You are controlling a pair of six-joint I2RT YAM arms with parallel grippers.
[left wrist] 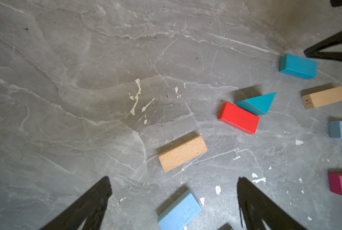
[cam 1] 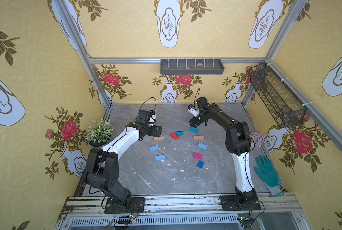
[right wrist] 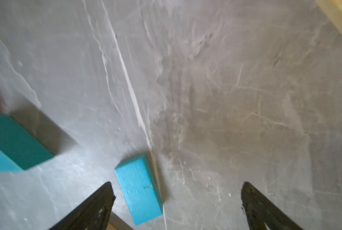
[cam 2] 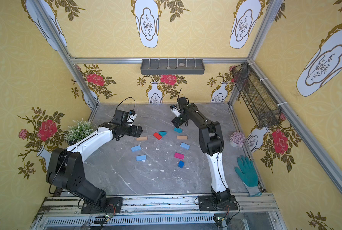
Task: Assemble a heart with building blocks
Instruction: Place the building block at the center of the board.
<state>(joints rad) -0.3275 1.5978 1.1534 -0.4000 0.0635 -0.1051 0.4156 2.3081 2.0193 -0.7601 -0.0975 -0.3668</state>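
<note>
**Right pincer open over a teal block at the top of a block heart**

The right pincer (cam 1: 193,125) hangs low over a grey marble table (cam 1: 166,179). Its two black jaws are spread wide and hold nothing. In the right wrist view, a teal block (right wrist: 139,189) lies flat on the table between the jaws, closer to one jaw than the other and touching neither.

Beyond that block, toward the left pincer (cam 1: 159,130), a teal triangle (cam 1: 179,133) touches a red block (cam 1: 174,136). The left pincer is also wide open and empty. It hovers just beside a wooden block (cam 1: 159,138).

The heart (cam 1: 202,146) is a loose, hollow ring of coloured blocks spread out from below both pincers toward the arms' bases. There are gaps between most pieces. A dark blue cube (cam 1: 200,164) marks its point, well away from both pincers.

The step in hand looks like setting the teal block into the heart's upper edge. Next, the right pincer probably needs to rise straight up so neither jaw nudges the block. The gaps then seem to need closing.
</note>
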